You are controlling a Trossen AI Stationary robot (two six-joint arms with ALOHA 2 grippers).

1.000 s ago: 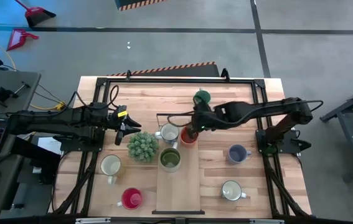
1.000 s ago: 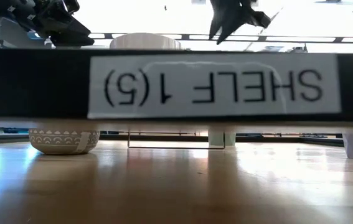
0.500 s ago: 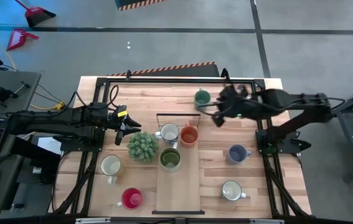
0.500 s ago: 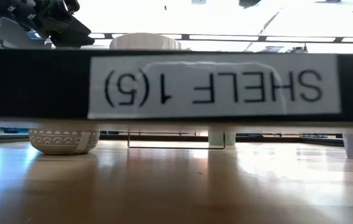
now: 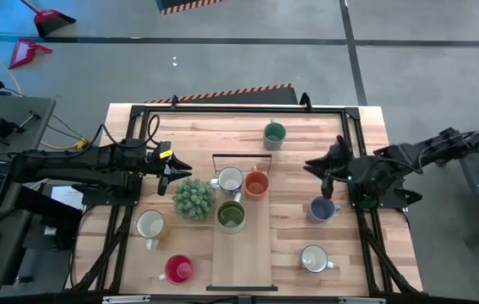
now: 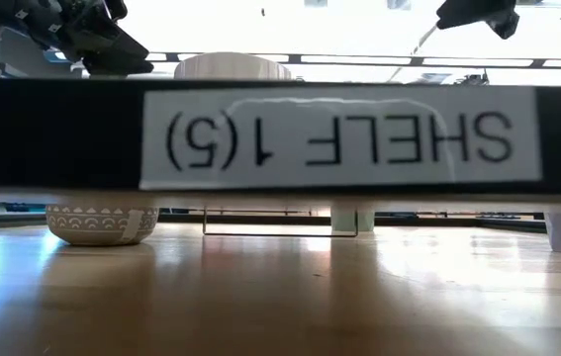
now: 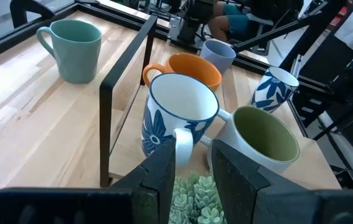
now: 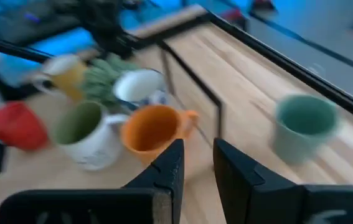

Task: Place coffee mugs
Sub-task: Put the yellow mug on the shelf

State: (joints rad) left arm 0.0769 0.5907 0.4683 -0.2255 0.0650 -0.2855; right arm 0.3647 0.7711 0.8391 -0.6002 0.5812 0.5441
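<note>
Spanning the whole high view, the bench point(image 5: 184, 127) carries a light wooden shelf board point(image 5: 241, 257) down its middle, with three mugs at its far end: the patterned mug point(image 5: 229, 180), the orange mug point(image 5: 256, 182) and the olive green mug point(image 5: 230, 216). The spiky plant point(image 5: 193, 198) sits just beside them on the left.

Still loose on the bench are the teal mug point(image 5: 274, 133) at the far side, the blue-grey mug point(image 5: 321, 208) and a cream mug point(image 5: 313, 258) on the right, another cream mug point(image 5: 149, 225) and the red mug point(image 5: 178, 269) on the left.

The right end effector point(image 5: 327, 169) hangs empty near the blue-grey mug, fingers slightly apart. The left end effector point(image 5: 168, 170) waits beside the plant, also slightly open and holding nothing.

My judgement is that the blue-grey mug is the likely next pick. The risk lies in the narrow finger gap: unless it widens first, a fingertip could land on the rim and tip or shove the mug. Later, crowding on the board could make an incoming mug knock its neighbours.
</note>
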